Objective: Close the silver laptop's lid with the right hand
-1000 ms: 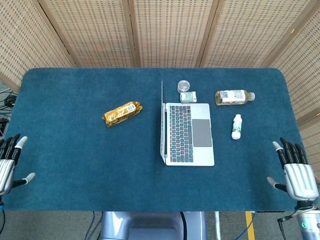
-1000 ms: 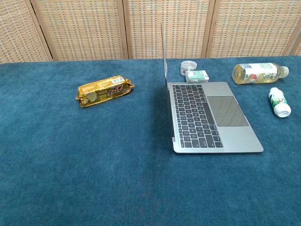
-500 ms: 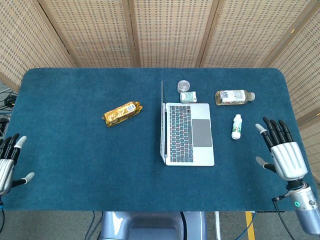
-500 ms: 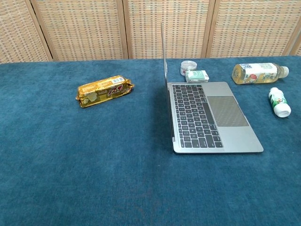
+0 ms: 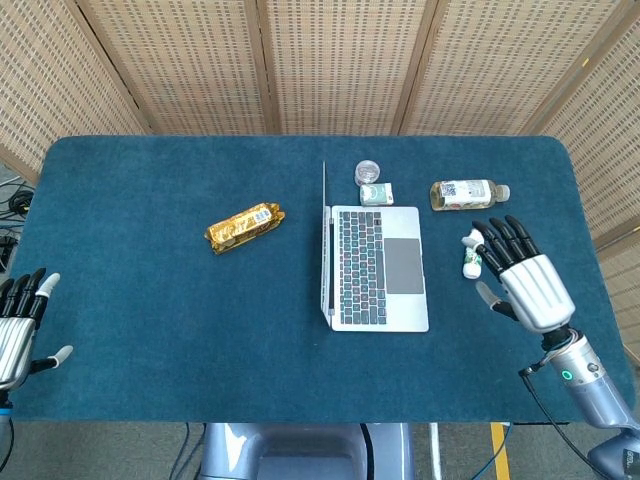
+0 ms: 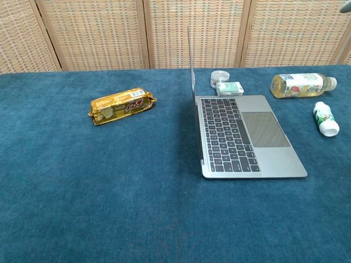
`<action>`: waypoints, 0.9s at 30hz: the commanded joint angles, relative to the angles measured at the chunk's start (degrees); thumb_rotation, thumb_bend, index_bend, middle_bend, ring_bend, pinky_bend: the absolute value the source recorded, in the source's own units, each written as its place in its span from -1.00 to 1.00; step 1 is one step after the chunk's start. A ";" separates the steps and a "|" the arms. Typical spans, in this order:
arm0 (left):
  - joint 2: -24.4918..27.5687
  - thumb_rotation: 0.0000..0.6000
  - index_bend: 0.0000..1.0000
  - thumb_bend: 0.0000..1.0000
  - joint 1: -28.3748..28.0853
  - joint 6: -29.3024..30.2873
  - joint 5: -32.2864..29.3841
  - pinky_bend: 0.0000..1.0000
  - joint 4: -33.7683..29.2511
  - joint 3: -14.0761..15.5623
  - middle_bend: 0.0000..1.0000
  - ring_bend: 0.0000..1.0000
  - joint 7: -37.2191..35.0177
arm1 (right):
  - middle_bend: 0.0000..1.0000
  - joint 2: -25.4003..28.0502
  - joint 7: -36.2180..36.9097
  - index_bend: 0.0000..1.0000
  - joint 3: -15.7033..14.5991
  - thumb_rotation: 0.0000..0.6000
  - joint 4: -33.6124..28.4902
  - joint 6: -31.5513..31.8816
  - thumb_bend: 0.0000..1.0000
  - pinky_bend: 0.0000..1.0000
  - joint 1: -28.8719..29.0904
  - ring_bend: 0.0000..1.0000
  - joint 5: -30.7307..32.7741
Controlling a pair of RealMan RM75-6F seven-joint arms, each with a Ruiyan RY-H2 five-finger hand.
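My left hand (image 5: pixel 18 328) sits off the tabletop's (image 5: pixel 150 330) left edge, fingers spread, holding nothing. Moving right: one gold snack pack (image 5: pixel 244 226), then the silver laptop (image 5: pixel 376 266) near the middle, its lid (image 5: pixel 324 240) standing upright along the left side of the keyboard, hinge running front to back. Behind it sit one small clear jar (image 5: pixel 368 171) and one small green box (image 5: pixel 376 193); further right lie two bottles — a larger one with amber liquid (image 5: pixel 467 193) and a small white one (image 5: pixel 473 255). My right hand (image 5: pixel 524 280) hovers over the small bottle, fingers apart and empty, well apart from the lid.

The risk as I see it: I have to carry this hand across the keyboard to get behind that thin lid, and a low pass could roll the white bottle or press keys. Pushing the lid too low near the hinge might shove the whole laptop sideways — better to catch its top edge
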 commanded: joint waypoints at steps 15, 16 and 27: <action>-0.30 1.00 -1.00 -0.91 -0.67 -1.63 -0.97 -1.00 1.07 -0.17 -1.00 -1.00 -1.22 | -0.65 -1.09 -10.89 -0.49 1.88 1.00 -7.32 -7.93 0.84 -0.91 8.05 -0.92 0.36; -0.33 1.00 -1.00 -0.91 -0.71 -1.72 -1.02 -1.00 1.12 -0.17 -1.00 -1.00 -1.25 | -0.64 -1.11 -11.58 -0.49 1.98 1.00 -7.74 -8.35 0.85 -0.91 8.44 -0.92 0.50; -0.59 1.00 -1.00 -0.91 -1.01 -2.44 -1.16 -1.00 1.38 0.06 -1.00 -1.00 -1.27 | -0.62 -1.89 -18.89 -0.46 3.05 1.00 -14.45 -11.52 1.00 -0.88 11.78 -0.92 2.21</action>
